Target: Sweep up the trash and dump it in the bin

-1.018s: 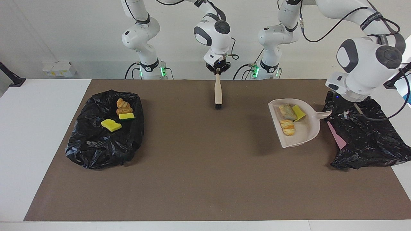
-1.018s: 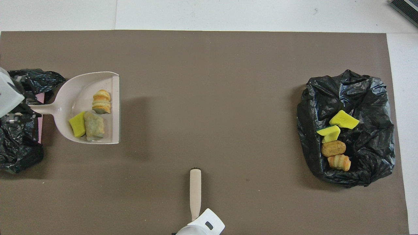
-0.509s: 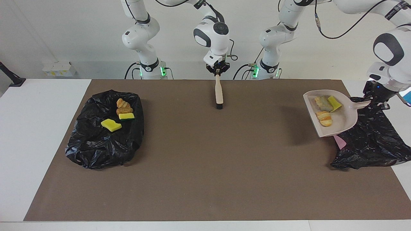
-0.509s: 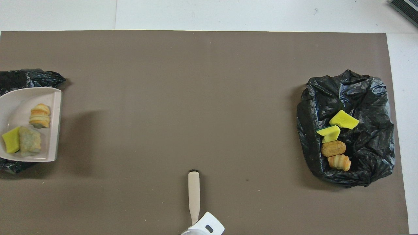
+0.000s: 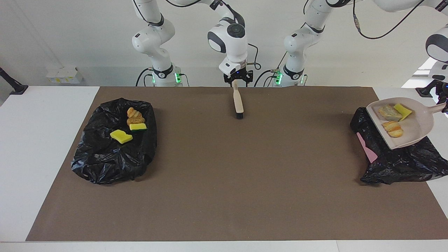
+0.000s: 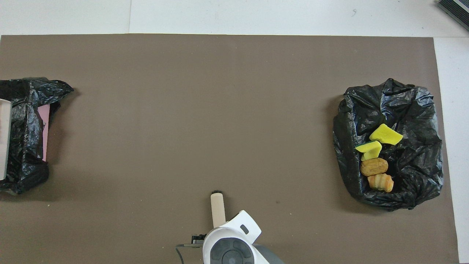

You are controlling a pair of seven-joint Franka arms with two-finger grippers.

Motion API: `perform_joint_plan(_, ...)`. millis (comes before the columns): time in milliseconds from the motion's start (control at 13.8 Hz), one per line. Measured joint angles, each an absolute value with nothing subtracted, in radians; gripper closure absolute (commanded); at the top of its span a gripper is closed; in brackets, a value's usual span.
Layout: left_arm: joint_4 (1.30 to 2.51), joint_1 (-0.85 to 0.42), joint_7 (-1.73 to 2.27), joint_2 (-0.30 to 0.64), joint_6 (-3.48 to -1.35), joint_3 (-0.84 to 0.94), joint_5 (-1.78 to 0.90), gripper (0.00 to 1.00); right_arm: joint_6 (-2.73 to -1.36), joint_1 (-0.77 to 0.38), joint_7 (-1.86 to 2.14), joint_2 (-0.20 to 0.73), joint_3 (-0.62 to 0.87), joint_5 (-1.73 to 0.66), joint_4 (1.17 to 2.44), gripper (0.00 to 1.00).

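Note:
My left gripper (image 5: 445, 103), at the view's edge, is shut on the handle of the beige dustpan (image 5: 414, 131), which hangs in the air over the black-bagged bin (image 5: 395, 164) at the left arm's end of the table. Three pieces of trash lie in the pan: a grey-green piece (image 5: 389, 112), a yellow sponge (image 5: 402, 111) and a pastry (image 5: 393, 128). In the overhead view only the pan's edge (image 6: 3, 139) shows over the bin (image 6: 25, 128). My right gripper (image 5: 238, 77) stands open around the top of the brush (image 5: 238, 101), whose bristles rest on the mat.
A second black bag (image 5: 112, 157) lies at the right arm's end of the brown mat (image 5: 224, 182). On it are two yellow sponges (image 5: 121, 136) and two pastries (image 5: 134, 115). A pink wall (image 5: 367, 152) of the bin shows under its bag.
The left arm carried the loaded dustpan from the mat out over the bin. The right gripper opened on the brush handle, and the brush tipped slightly.

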State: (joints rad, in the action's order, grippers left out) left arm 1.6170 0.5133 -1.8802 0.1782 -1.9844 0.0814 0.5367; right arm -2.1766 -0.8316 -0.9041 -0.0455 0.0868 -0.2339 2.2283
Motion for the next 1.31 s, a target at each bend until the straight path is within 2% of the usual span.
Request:
perform_joint_plan(291,1.619,0.491,-1.745,0.185,-2.012,0.099,0.763,1.00,-2.077,-0.698,-0.871,-0.093,0.076,-0.182,2.131,0.00)
perform_joint_plan(436,1.626,0.475,-1.675,0.185,-2.012,0.103,0.849,1.00,-1.976,-0.624,-0.829,-0.125,0.071,-0.164,2.065,0.00)
perform_joint_plan(655,1.622,0.458,-1.638,0.185,-2.024,0.105,0.972,1.00,-1.808,-0.462,-0.679,-0.143,0.069,-0.123,1.924,0.00)
perform_joint_plan(945,1.590,0.448,-1.628,0.180,-2.032,0.106,1.048,1.00,-1.680,-0.260,-0.498,-0.136,0.064,-0.052,1.783,0.00)
perform_joint_plan(1309,1.578,0.392,-1.576,0.157,-1.977,0.111,1.131,1.00,-1.538,-0.202,-0.475,-0.080,0.066,0.052,1.628,0.00)
